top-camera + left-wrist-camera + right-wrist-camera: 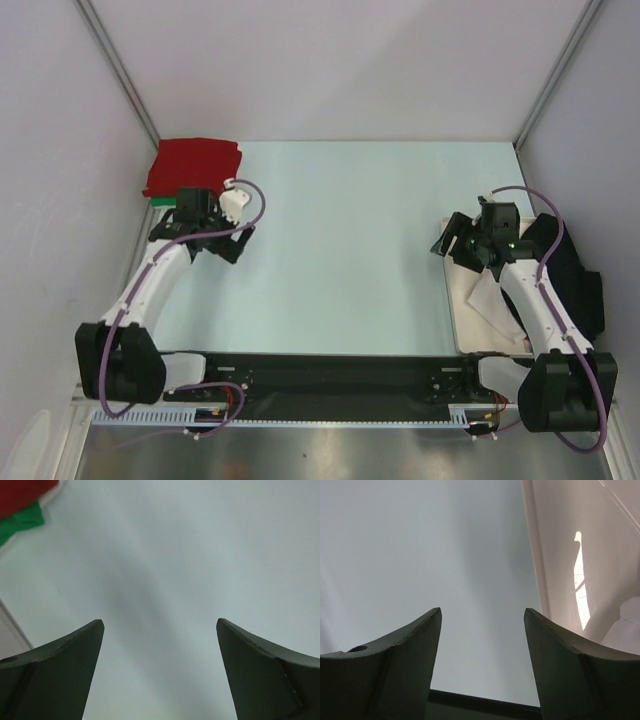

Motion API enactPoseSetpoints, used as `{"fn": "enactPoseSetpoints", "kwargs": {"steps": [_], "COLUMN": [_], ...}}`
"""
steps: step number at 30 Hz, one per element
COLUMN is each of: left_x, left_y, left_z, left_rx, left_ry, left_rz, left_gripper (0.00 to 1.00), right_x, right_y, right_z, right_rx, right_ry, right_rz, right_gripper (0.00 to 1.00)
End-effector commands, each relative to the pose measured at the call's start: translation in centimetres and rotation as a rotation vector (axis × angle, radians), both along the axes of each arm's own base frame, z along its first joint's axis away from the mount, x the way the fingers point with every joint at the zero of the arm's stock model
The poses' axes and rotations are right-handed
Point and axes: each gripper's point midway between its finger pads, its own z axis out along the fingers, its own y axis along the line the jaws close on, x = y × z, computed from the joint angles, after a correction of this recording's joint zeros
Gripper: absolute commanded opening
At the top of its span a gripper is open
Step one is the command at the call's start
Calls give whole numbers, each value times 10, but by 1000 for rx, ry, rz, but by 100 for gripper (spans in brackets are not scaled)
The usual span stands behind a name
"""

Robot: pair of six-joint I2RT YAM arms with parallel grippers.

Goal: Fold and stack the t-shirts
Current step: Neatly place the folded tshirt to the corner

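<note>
Dark grey fingers of the left end effector [160,624] stand spread wide with nothing between them, and only the pale blue-green surface [340,230] shows in the gap. It hangs low over the far left part of that surface. Just beyond it, in the far left corner against the white wall, lies the deep red folded cloth t-shirt [193,165]. It sits on top of the bright green t-shirt [160,201], of which only a thin strip shows at the near left edge of the red one. The left wrist view catches both colours at its upper left corner, apart from the fingers.

The right end effector [482,611] is also parted wide and holds nothing. It hovers over the right side of the surface, at the left edge of the flat cream rectangular board [470,320], whose rim runs just beside its right finger. The crumpled black garment [578,285] lies on the far right, beside and partly behind the right arm [545,310].
</note>
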Motion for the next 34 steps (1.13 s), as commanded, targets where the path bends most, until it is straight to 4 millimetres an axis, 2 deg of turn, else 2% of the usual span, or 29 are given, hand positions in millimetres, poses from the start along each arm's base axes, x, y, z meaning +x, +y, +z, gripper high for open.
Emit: {"fn": "enactPoseSetpoints", "kwargs": {"steps": [1, 2, 6, 7, 9, 10, 15, 34], "left_x": [-27, -38, -57, -64, -66, -70, -69, -68], "left_y": [-10, -8, -1, 1, 6, 8, 21, 25], "left_z": [4, 1, -6, -17, -14, -23, -26, -30], "left_rx": [-64, -63, -49, -43, -43, -40, -3, 17], "left_ry": [-43, -57, -121, -110, -161, -152, -170, -167], "left_rz": [-38, -29, -8, 3, 37, 55, 128, 142], "left_gripper": [100, 100, 100, 100, 100, 100, 100, 100], "right_x": [-9, -11, -22, -23, -25, -26, -26, -26], "right_y": [2, 3, 3, 2, 2, 3, 4, 3], "right_z": [5, 7, 1, 2, 2, 3, 8, 8], "right_rx": [-3, 0, -5, -10, -9, -6, -4, -6], "right_ry": [-40, -54, -58, -63, -72, -77, -96, -104], "right_rz": [36, 41, 51, 52, 51, 56, 63, 61], "right_gripper": [72, 73, 72, 72, 72, 73, 73, 73]}}
